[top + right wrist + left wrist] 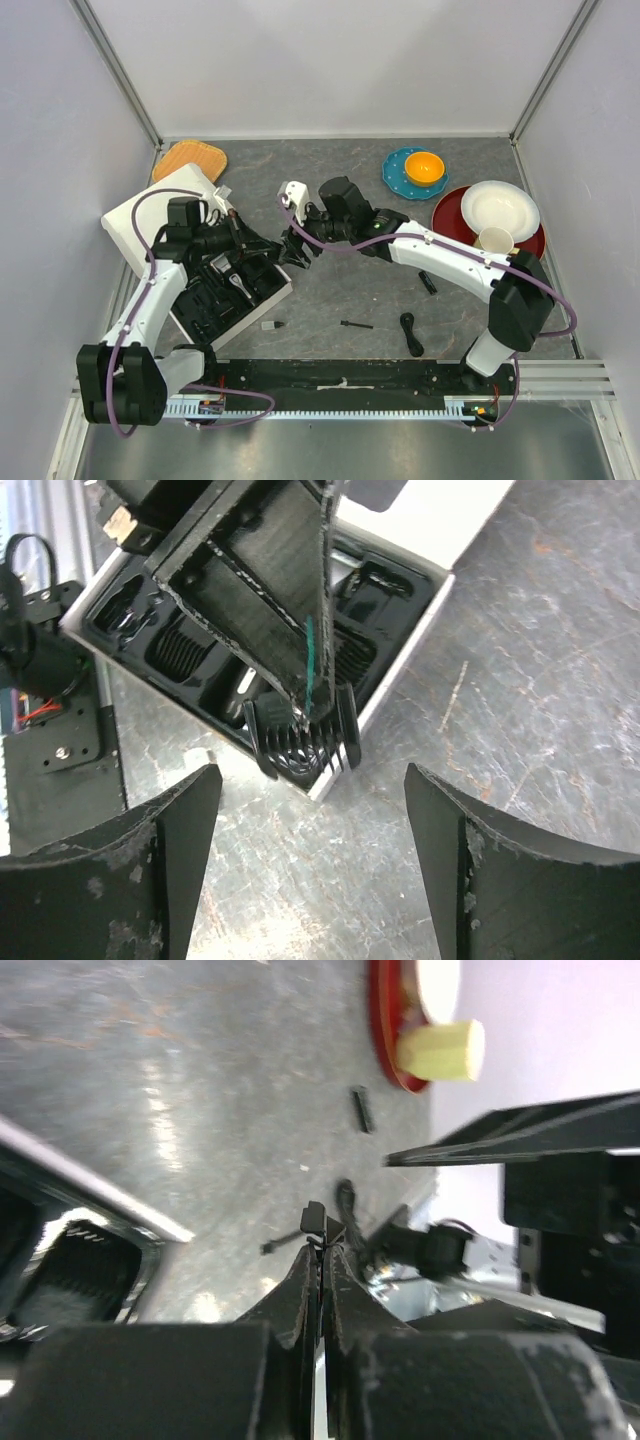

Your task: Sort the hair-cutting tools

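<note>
A black comb guard [300, 742] hangs over the near rim of the white box [470, 540], pinched at its top by my left gripper [322, 1245], whose jaws are pressed together on it. My right gripper [312, 780] stands wide open just in front of the guard, touching nothing. From above, both grippers meet by the box's right corner, the left gripper [270, 246] and the right gripper [300, 238]. On the table lie a thin black brush [355, 325], a black cable [409, 335], a small black bit [428, 282] and another small bit [272, 325].
The box's black moulded tray [225, 295] holds several dark pieces. At the back right are a red plate [447, 215] with a white bowl [500, 205] and a cup [495, 240], and a blue plate [398, 178] with an orange bowl [425, 167]. An orange mat [190, 158] lies back left.
</note>
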You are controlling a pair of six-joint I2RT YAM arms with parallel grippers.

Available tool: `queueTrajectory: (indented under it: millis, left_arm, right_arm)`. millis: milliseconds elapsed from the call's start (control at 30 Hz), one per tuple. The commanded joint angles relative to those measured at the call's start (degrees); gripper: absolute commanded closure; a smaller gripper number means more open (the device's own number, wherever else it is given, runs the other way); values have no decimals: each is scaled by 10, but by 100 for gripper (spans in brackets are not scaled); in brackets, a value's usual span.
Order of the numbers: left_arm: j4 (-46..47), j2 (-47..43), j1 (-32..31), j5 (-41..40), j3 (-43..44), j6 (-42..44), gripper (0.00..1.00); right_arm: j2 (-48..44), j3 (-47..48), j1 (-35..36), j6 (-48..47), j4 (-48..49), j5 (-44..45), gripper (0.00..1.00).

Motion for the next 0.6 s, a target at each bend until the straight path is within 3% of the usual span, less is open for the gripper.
queueTrajectory:
  millis: [0, 167, 300, 400, 567]
  left_arm:
    - [-103, -16, -1, -214, 56, 66, 98]
    - [-156, -38, 0, -351, 74, 72, 98]
    - [-191, -52, 1, -452, 94, 74, 98]
    - [-208, -63, 3, -493, 102, 79, 98]
    - [-224, -73, 5, -521, 108, 89, 98]
  right_arm:
    - [-12, 12, -2, 57, 27, 78, 17]
    - [37, 8, -2, 137, 46, 159, 17]
    - [113, 46, -2, 174, 40, 187, 26]
    - [179, 94, -2, 190, 34, 148, 34]
    - [256, 154, 1, 203, 26, 137, 39]
